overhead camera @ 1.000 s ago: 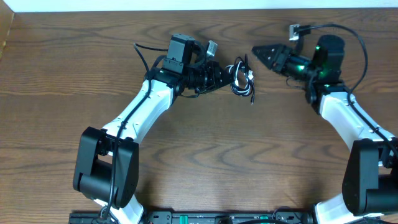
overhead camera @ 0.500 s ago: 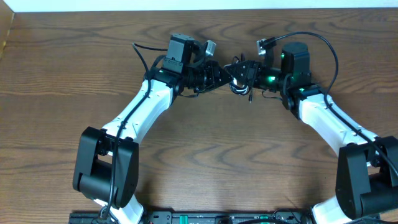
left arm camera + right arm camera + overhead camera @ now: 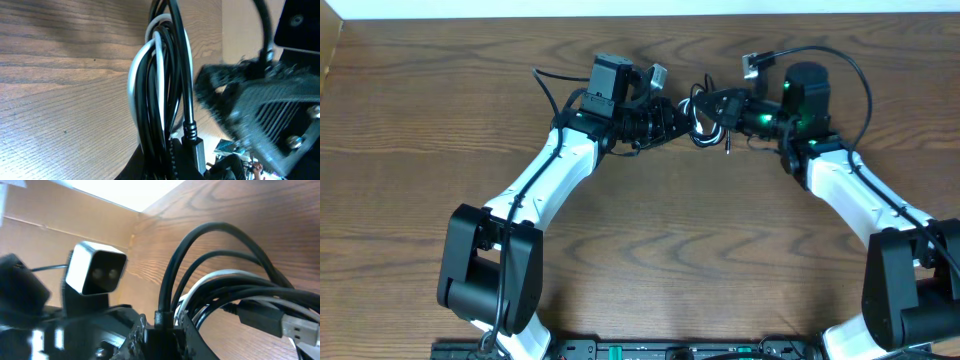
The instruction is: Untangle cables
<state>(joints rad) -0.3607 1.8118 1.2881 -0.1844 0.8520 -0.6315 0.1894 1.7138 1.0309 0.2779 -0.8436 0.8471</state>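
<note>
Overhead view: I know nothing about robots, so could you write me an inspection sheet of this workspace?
Surface: brown wooden table, grain showing.
Job's things: black cable and white cable, tangled in one bundle.
Clutter: nothing seen.
Grippers: left gripper shut on the bundle; right gripper shut on its other side.
Cables: a thick black wire loops over the right arm.
Surroundings: pale strip along the far edge.

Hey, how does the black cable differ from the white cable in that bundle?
The black cable shows several strands; the white cable shows fewer. A plug shows on the black cable; one shows on the white cable too. Both loop together in one tangle.
</note>
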